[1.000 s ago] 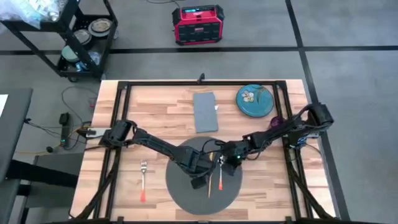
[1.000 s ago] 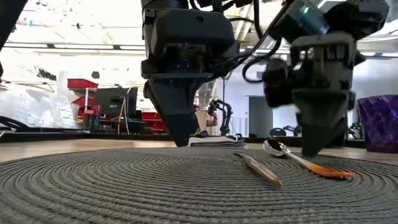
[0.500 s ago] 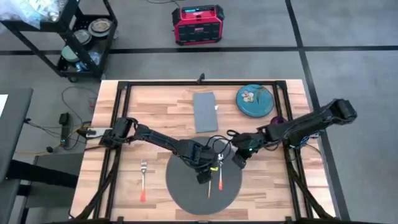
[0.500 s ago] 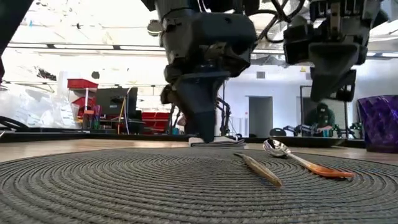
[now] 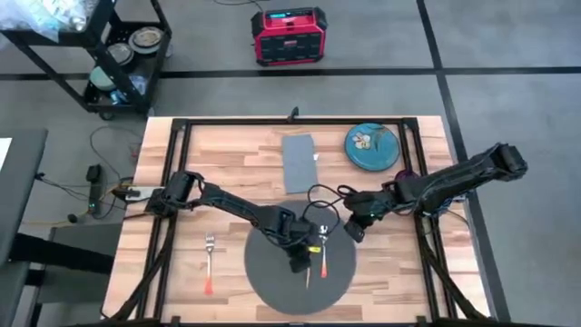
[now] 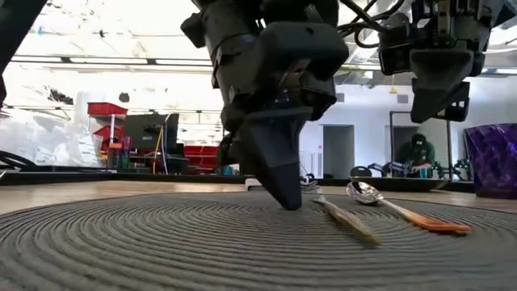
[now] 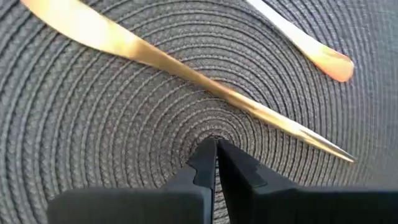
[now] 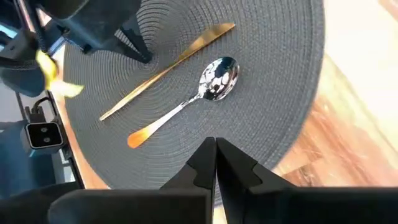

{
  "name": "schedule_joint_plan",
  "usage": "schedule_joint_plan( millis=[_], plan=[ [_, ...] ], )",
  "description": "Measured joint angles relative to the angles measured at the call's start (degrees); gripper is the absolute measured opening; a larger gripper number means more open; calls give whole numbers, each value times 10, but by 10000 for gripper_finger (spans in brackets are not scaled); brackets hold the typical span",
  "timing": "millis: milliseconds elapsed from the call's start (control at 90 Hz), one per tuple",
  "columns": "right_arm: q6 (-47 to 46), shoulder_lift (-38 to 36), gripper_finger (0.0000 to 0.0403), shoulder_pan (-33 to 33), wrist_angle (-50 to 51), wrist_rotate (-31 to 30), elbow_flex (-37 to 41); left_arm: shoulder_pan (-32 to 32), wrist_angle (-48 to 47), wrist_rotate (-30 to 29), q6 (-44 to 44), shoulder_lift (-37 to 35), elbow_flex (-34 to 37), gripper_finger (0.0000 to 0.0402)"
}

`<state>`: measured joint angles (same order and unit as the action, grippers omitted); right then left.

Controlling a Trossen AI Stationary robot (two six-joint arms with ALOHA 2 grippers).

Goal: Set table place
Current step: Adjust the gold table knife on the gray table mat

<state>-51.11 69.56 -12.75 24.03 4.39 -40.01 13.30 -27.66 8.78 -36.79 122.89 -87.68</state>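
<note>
The round dark grey placemat (image 5: 272,282) lies flat on the wooden table (image 5: 218,163) near its front edge. A gold knife (image 7: 186,68) and a spoon with an orange handle (image 8: 199,99) lie side by side on the mat. My left gripper (image 7: 215,144) is shut, its tips down on the mat's centre, just beside the knife. My right gripper (image 8: 215,144) is shut and hangs in the air above the mat's far right edge, holding nothing. My left gripper presses its shut fingertips (image 6: 289,198) down on the placemat at the centre of its woven rings (image 7: 214,132). The fingers come from above, slanting down. The mat stays flat on the table under them.
A fork (image 5: 209,263) lies on the wood left of the mat. A grey napkin (image 5: 300,163), a teal plate (image 5: 372,147) and a purple cup (image 6: 493,158) stand farther back and to the right. Black frame bars cross the tabletop.
My left gripper has moved toward the table's right and near edges and come down onto the mat's centre. My right gripper has risen off the mat and drawn back toward the right edge. The mat, with knife and spoon, has slid slightly to the right.
</note>
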Motion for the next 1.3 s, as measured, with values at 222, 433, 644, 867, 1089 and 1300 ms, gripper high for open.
schedule_joint_plan(
  millis=[222,433,644,867,1089,1300],
  plan=[
    [0,0,0,-4,0,0,0,-11,64,15,1,0,0,0],
    [1,0,0,-4,1,0,0,-16,79,34,12,0,0,0],
    [0,0,0,-4,15,0,0,-15,0,43,8,0,0,0],
    [5,0,0,-3,14,0,0,1,-69,44,-4,-1,-1,0],
    [8,0,0,-3,18,-3,0,3,-114,32,-12,-2,-4,0],
    [9,0,0,-4,22,-4,0,-1,-130,27,6,-10,-1,0]
  ],
)
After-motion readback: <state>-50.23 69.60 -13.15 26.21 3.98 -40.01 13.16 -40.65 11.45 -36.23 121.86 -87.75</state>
